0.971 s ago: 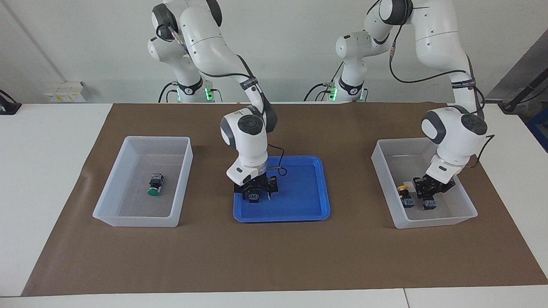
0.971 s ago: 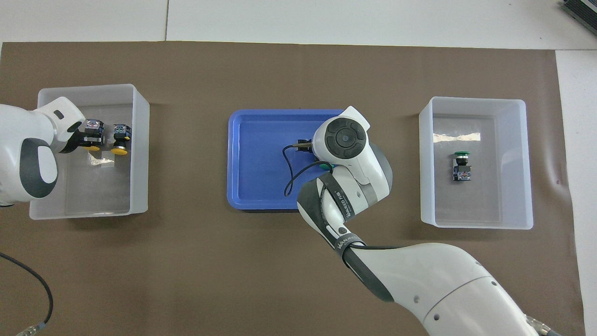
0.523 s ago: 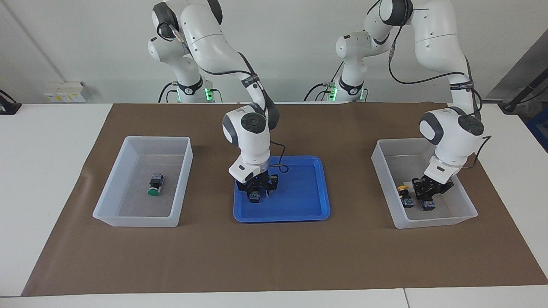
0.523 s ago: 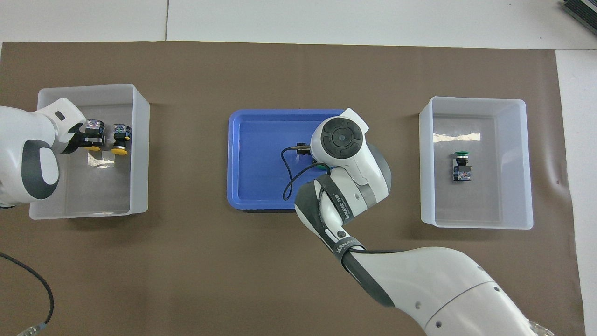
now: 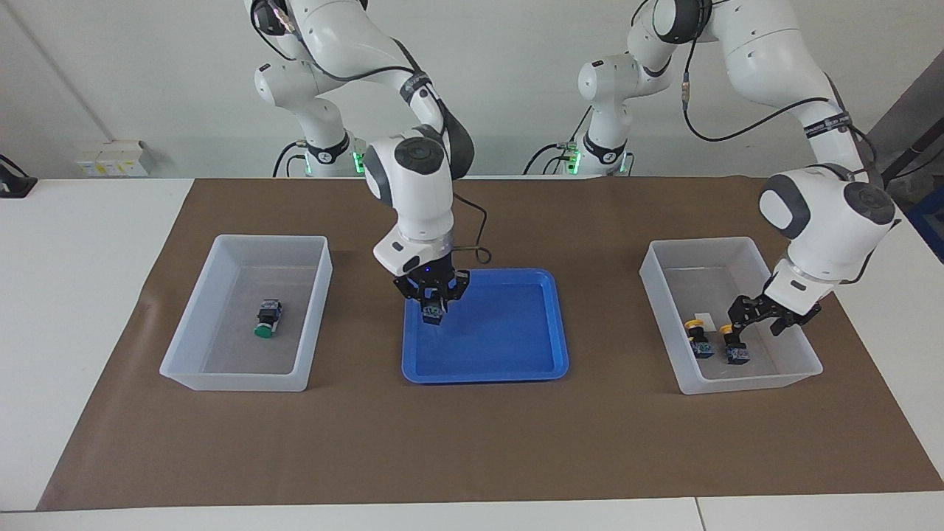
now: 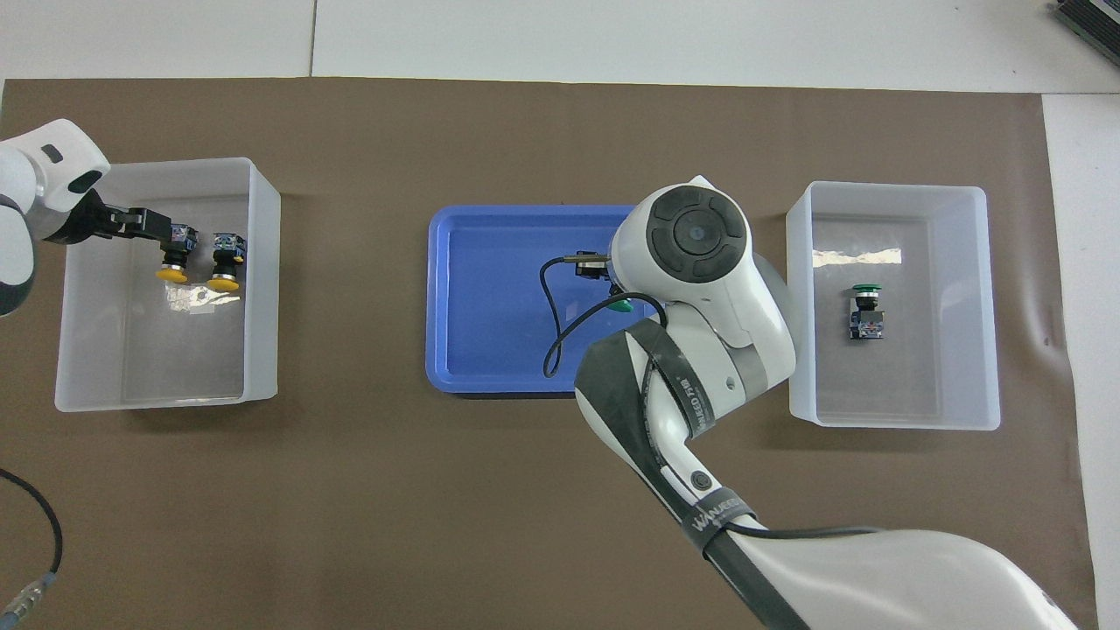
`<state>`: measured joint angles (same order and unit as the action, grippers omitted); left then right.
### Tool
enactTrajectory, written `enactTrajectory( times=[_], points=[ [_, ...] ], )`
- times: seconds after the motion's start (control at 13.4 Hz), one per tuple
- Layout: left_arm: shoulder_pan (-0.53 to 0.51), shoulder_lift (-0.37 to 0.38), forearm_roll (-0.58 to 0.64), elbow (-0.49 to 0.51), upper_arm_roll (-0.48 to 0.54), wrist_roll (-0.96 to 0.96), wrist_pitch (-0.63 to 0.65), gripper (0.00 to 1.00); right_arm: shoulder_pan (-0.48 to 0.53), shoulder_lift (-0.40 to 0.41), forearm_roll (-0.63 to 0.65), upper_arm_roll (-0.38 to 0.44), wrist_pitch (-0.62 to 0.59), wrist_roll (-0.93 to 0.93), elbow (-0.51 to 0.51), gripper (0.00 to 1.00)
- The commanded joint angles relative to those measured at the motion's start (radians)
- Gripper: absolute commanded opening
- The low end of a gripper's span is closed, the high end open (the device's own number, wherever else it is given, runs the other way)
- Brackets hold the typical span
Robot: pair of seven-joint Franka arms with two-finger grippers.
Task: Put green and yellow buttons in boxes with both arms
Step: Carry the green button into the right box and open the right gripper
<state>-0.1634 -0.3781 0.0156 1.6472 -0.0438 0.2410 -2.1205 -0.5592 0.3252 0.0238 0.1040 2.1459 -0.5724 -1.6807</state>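
Looks like we're on the last green button (image 5: 432,313), right claw (image 5: 433,297) clamped on it over the blue tray (image 5: 516,366) mid-frame, next hauling it to the box (image 5: 193,324) at frame left, while the left claw (image 5: 765,321) hangs spread and empty over the other box (image 5: 664,324) at frame right.

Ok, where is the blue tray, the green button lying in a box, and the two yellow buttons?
blue tray (image 5: 516,361): facing view, bare floor.
green button (image 5: 266,320): facing view, its body, in a box.
yellow buttons (image 6: 225,282): overhead view, both yellow caps.

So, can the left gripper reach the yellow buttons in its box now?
Probably yes: the left gripper hangs open just over the yellow buttons, the box has no lid, and nothing lies between them.
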Motion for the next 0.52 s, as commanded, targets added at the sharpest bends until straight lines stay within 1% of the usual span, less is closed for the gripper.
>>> enactTrajectory(
  times=[0.0, 0.15, 0.3, 0.37, 0.45],
  points=[
    [0.013, -0.021, 0.017, -0.124, -0.001, 0.006, 0.144, 0.81, 0.07, -0.098, 0.005, -0.001, -0.063, 0.009, -0.028, 0.0],
    [0.047, -0.018, 0.018, -0.194, 0.002, 0.001, 0.261, 0.79, 0.175, -0.129, 0.005, 0.0, -0.092, 0.137, -0.028, 0.0],
    [0.068, -0.018, 0.064, -0.306, 0.001, 0.0, 0.408, 0.79, 0.295, -0.14, 0.004, -0.001, -0.103, 0.323, -0.048, 0.0],
    [0.094, -0.016, 0.075, -0.335, 0.004, -0.002, 0.462, 0.79, 0.352, -0.152, 0.004, -0.001, -0.083, 0.413, -0.092, 0.0],
    [0.114, -0.01, 0.081, -0.343, 0.007, -0.005, 0.496, 0.79, 0.399, -0.17, 0.002, -0.001, -0.064, 0.499, -0.147, 0.0]
  ],
)
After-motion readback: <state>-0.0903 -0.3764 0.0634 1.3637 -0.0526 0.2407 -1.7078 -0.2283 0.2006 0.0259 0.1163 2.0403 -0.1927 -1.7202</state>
